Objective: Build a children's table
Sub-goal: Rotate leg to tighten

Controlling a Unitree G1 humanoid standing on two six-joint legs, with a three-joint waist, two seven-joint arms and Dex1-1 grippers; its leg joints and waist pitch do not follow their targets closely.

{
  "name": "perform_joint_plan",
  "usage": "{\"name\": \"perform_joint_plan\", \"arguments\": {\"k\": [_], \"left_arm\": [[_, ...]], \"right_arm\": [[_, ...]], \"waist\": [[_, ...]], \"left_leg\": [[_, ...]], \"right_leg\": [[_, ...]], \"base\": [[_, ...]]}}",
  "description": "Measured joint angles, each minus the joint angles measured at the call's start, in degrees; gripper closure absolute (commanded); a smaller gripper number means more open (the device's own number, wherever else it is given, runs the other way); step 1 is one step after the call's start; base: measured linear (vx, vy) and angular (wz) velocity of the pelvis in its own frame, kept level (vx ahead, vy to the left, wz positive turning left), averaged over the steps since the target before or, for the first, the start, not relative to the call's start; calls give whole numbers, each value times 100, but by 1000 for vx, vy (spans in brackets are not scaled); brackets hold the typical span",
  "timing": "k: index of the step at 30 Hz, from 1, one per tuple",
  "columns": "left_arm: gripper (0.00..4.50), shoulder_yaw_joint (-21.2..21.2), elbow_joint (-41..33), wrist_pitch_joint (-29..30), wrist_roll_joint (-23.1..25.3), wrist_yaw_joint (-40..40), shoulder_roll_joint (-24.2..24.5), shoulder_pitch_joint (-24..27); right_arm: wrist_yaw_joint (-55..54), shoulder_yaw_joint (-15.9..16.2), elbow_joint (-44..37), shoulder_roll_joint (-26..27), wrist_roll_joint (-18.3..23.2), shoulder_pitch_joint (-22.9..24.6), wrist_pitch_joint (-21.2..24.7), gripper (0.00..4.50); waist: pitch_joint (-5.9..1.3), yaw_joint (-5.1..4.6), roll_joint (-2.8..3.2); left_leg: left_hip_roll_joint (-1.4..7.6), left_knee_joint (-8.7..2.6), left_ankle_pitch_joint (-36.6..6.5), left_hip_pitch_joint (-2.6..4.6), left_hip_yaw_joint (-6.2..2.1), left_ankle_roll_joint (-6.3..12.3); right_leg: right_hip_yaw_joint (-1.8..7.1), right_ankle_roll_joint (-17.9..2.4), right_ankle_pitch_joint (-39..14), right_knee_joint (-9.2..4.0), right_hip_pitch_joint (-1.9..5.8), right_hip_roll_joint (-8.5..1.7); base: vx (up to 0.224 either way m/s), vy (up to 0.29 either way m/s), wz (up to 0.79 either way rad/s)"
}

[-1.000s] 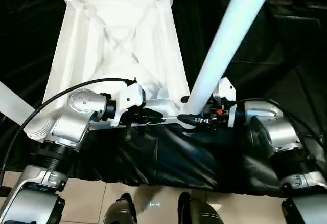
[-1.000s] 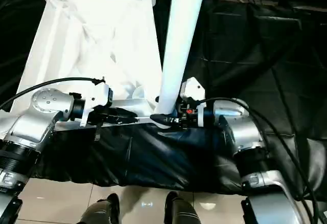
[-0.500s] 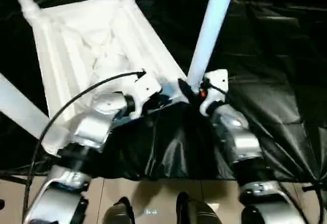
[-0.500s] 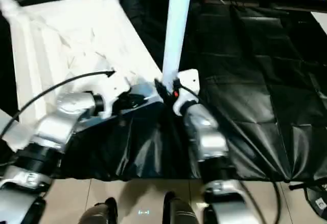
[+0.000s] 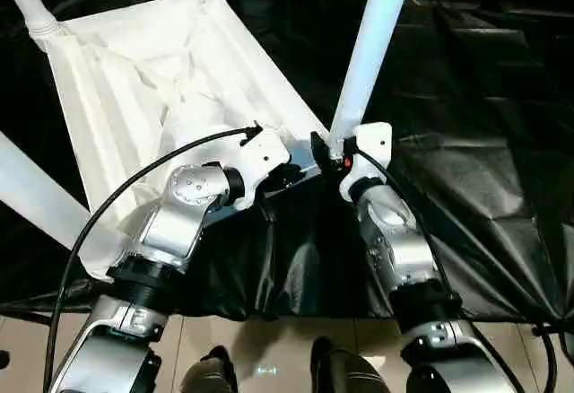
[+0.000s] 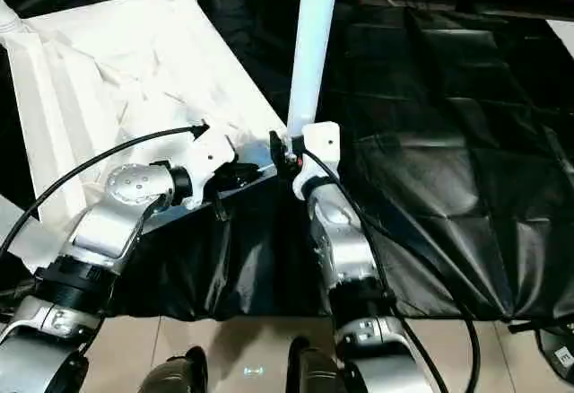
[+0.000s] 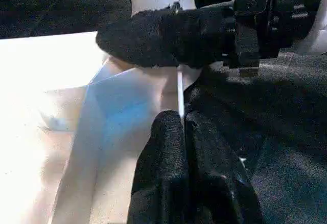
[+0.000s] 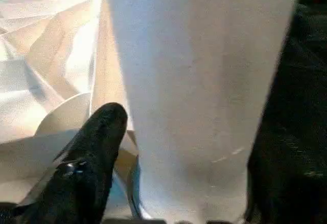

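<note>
The table top lies upside down on the black sheet, ribs up, w/ its long axis running away from me and a bit to my left. Legs stand in the corner sockets; the near-right one rises straight up from the top's near-right corner. It's thin hollow plastic, so prob. light, fairly stiff but w/ some flex at the rim, smooth and likely slippery on the tubes. Best hold, I judge, is low on a leg next to its socket, or on the rim edge, not mid-tube where it would lever. My left gripper is clenched on the top's thin near rim, just beside that corner. My right gripper sits at the leg's base w/ one finger beside the tube; can't tell if it's gripping or let go.
</note>
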Motion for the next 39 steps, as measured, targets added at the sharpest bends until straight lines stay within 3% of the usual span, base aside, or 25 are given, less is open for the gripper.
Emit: {"name": "perform_joint_plan", "arguments": {"k": [5,9,13,21,26,35,37,39], "left_arm": [[450,-154,-22,-161,-18,-105,-44,-4],[450,-220,-6,-330,-121,-181,-81,-3],[450,-208,89,-474,-192,-202,-56,-21],[450,-215,176,-631,-251,-371,84,13],[450,-221,251,-772,-300,-397,154,18],[450,-301,405,-909,-315,-597,197,9],[397,-289,400,-748,-440,-622,186,-9],[397,-267,365,-634,-518,-665,192,-9]], "right_arm": [[775,106,-682,-571,181,431,162,19],[1447,-94,-1323,-1085,673,842,550,9],[1997,-404,-1740,-1526,1209,1156,853,9],[2898,-905,-2120,-2473,1759,1829,1193,9],[3430,-809,-2515,-2805,1994,2142,1457,9],[3634,-422,-2819,-2818,2004,2211,1538,9],[3750,-318,-2941,-2854,2040,2224,1653,0],[3852,-190,-3029,-2906,2048,2228,1723,0]], "waist": [[-5,73,21],[-9,187,43],[-11,176,41],[-21,179,37],[-38,179,45],[-82,205,72],[-94,205,79],[-100,205,83]], "left_leg": [[18,-1,1,-10,28,2],[30,-2,15,-42,27,36],[33,86,-3,-115,26,68],[46,137,-2,-111,24,69],[62,170,-6,-112,22,77],[74,252,-6,-121,16,72],[71,257,-7,-126,16,74],[72,258,-8,-132,16,75]], "right_leg": [[9,20,105,13,-6,0],[-10,31,83,25,-23,2],[-4,25,80,97,-95,-5],[-10,21,83,114,-74,-6],[-20,20,82,153,-79,0],[-18,12,88,204,-70,-2],[-18,12,88,204,-71,-5],[-19,12,88,207,-76,-5]], "base": [[0,0,0],[0,0,0],[0,0,0],[0,0,0],[0,0,0],[0,0,0],[0,0,0],[0,0,0]]}}
